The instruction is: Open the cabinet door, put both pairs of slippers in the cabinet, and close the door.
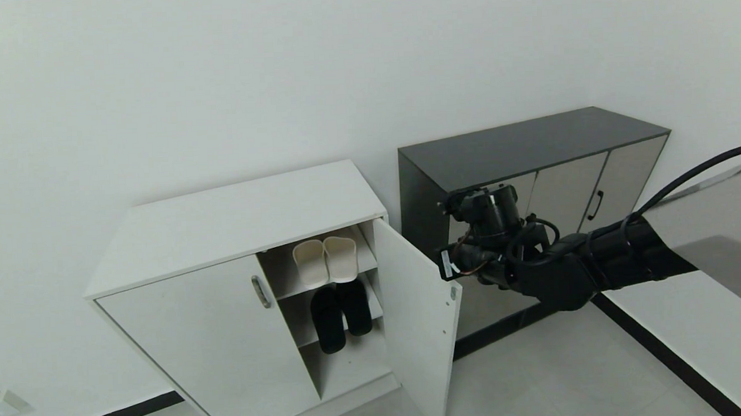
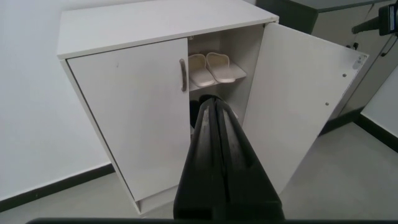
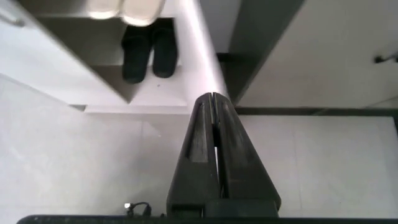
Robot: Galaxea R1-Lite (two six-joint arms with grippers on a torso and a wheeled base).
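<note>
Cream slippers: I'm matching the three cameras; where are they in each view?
Head view: cream slippers on the top shelf, mid-picture.
Left wrist view: cream slippers between the closed door and the open door.
Right wrist view: cream slippers cut off at the edge, beside the black slippers.
Shared landmark: the open door.

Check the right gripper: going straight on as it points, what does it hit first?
The right gripper, fingers shut, points at the edge of the open white flat-panel cabinet door; it would likely meet that first. Whether they touch now is unclear.
</note>
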